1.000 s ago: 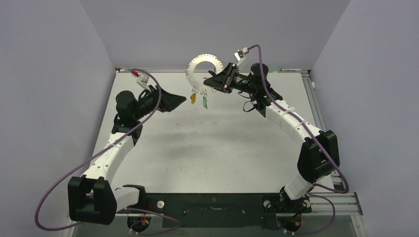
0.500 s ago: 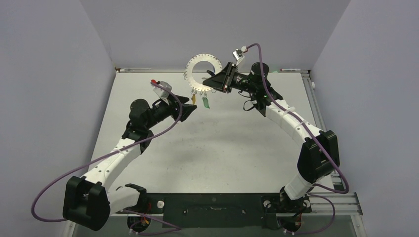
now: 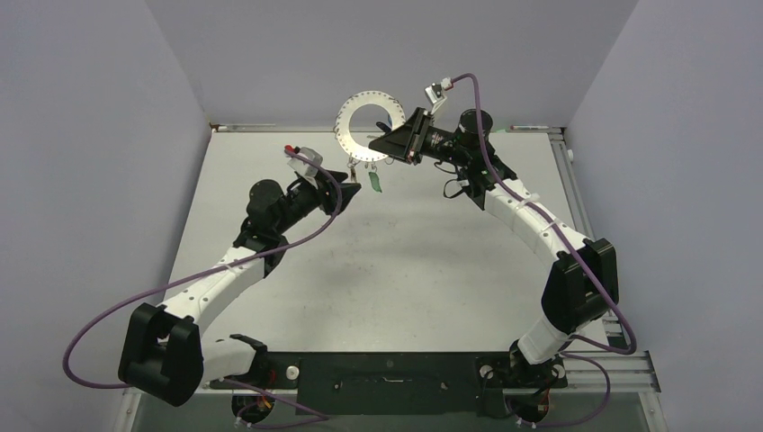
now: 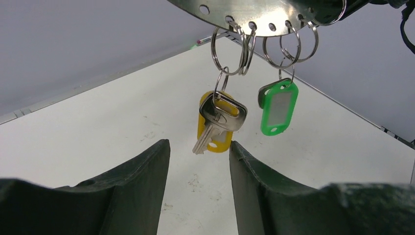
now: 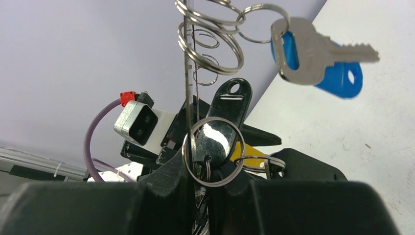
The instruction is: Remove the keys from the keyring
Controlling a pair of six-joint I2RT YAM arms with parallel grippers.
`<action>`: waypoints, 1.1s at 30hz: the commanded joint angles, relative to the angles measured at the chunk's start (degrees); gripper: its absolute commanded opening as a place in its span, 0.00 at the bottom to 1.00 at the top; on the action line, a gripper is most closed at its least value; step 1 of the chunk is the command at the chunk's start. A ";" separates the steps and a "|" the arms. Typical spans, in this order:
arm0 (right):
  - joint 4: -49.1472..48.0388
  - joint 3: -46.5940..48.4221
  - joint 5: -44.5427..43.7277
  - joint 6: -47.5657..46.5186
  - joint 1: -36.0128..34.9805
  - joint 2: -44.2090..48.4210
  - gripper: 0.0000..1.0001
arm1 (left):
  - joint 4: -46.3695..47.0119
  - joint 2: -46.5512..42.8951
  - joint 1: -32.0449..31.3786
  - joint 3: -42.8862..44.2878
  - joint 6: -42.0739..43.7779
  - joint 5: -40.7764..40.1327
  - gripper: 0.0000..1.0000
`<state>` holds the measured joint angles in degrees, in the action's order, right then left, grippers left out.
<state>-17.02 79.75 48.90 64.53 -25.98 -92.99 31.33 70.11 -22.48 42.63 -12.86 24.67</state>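
The keyring (image 3: 342,123), a flat grey metal ring, hangs upright in the air over the far side of the table, with my right gripper (image 3: 382,144) shut on its right rim. From its lower edge (image 4: 249,12) wire loops dangle a silver key with a yellow tag (image 4: 218,122) and a green tag (image 4: 278,106). My left gripper (image 4: 199,147) is open just below the yellow-tagged key, whose tip hangs at the mouth of the jaws. The right wrist view shows the ring edge-on (image 5: 187,73), a blue-headed key (image 5: 313,56) and a black tag (image 5: 226,103).
The white table (image 3: 405,261) lies beneath both arms, walled by grey panels on three sides. A metal rail (image 3: 567,162) runs along its right edge. Purple cables (image 3: 297,229) loop from both wrists.
My left arm has swung right and forward up to the hanging keys, and its jaws have narrowed. The right gripper has lifted the keyring slightly.
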 commanded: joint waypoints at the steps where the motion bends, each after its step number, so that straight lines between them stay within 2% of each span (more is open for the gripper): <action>1: -3.91 3.63 -0.13 -0.64 -0.48 2.03 0.05 | 4.24 -0.26 -0.67 2.87 -0.27 -3.19 0.45; 14: -3.97 3.71 -0.13 -0.79 -0.40 1.69 0.05 | 5.40 0.91 -3.31 4.04 -0.86 -6.51 0.50; 17: -3.94 3.34 -0.06 -0.81 -0.31 1.92 0.05 | 5.57 1.32 -3.44 4.26 -0.69 -7.40 0.47; 23: -3.65 3.18 0.31 -0.90 -0.04 2.37 0.05 | 6.26 2.50 -3.37 5.26 -0.50 -8.36 0.35; 33: -3.81 2.79 0.62 -0.31 0.53 2.85 0.05 | 6.72 4.11 -3.45 6.97 -0.56 -7.27 0.35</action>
<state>-16.99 80.27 48.93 63.96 -25.89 -92.99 34.41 73.95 -25.54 46.68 -13.28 17.37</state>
